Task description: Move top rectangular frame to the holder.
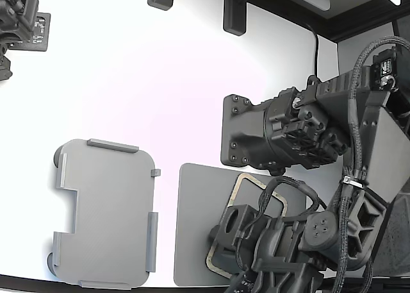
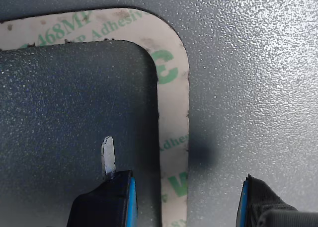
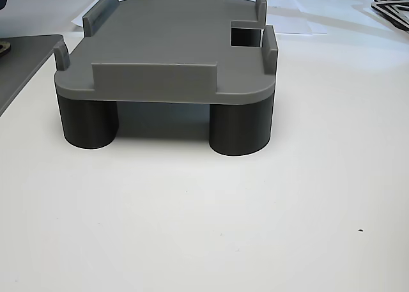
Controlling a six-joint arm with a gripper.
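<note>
White bench: carries all items. Holder: light grey rounded-rectangular tray with raised edge tabs and a side notch, standing at about 8 o'clock in the exterior view, nothing on it; the other view shows it raised on dark cylindrical feet. Dark grey flat mat: lying just beside the holder, toward 3 o'clock from it in the exterior view, apart from it. Top rectangular frame: thin tan outline with open centre, lying flat on the mat, largely covered by the arm in the exterior view; in the wrist view one rounded corner shows, beige with green printed lettering, the mat visible inside and outside the strip. Claw: spread, one dark blue-edged fingertip over the frame's open centre, the other outside the strip, the strip lying between them; whether the tips touch anything cannot be told.
</note>
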